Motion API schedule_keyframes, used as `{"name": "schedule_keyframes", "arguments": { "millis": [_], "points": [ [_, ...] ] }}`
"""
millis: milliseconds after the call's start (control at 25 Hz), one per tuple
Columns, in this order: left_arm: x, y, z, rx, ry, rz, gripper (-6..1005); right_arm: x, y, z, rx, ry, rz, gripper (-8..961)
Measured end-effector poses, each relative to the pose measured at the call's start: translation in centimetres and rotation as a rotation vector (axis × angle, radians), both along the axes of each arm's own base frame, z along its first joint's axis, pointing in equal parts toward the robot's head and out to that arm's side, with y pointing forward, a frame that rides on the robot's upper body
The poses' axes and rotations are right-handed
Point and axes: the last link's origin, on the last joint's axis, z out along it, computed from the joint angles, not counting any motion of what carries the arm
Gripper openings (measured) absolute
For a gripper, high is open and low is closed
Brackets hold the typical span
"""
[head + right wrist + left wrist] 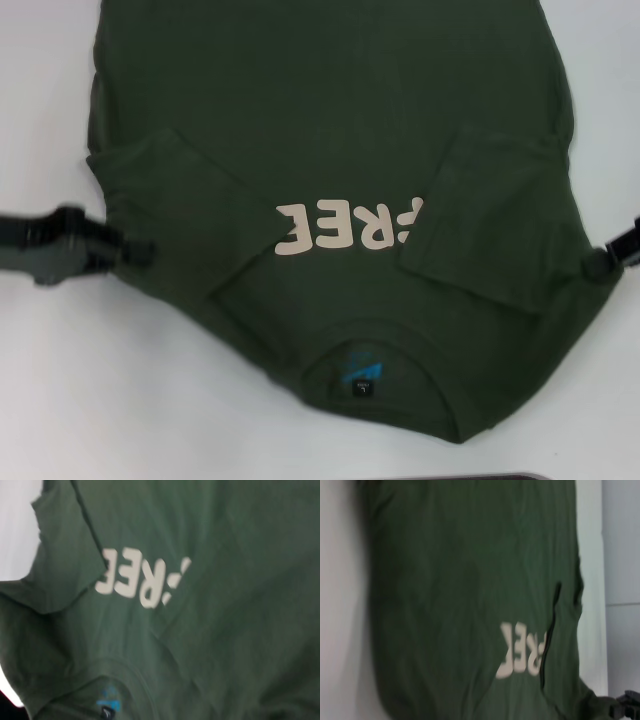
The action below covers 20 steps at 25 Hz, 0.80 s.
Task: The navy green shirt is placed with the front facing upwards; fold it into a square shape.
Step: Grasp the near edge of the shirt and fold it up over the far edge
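Blue neck label [360, 372], olive shirt [330, 120], sleeves folded over lettering [350, 225].

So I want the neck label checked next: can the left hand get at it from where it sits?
Probably yes: the left hand sits at the shirt's edge, and the neck label lies uncovered nearby.

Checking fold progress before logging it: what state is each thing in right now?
navy green shirt: front up, both sleeves folded inward, right one covering part of the lettering.
left gripper: at the shirt's left edge.
right gripper: at the shirt's right edge.
neck label: exposed inside the collar.
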Motion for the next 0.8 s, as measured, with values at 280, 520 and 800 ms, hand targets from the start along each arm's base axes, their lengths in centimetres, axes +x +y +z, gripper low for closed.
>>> {"name": "schedule_keyframes", "arguments": {
  "millis": [280, 520, 800],
  "points": [
    [1.6, 3.3, 0.4, 0.073, 0.032, -0.011, 68, -1.1, 1.7, 1.5, 0.077, 0.021, 0.003, 42],
    [2.7, 5.9, 0.8, 0.166, 0.048, -0.011, 69, -1.1, 2.4, 3.6, 0.174, 0.033, -0.010, 42],
    [4.7, 9.9, 0.3, 0.283, 0.100, -0.027, 71, -1.8, 4.5, 5.3, 0.326, 0.082, -0.019, 41]
  ]
}}
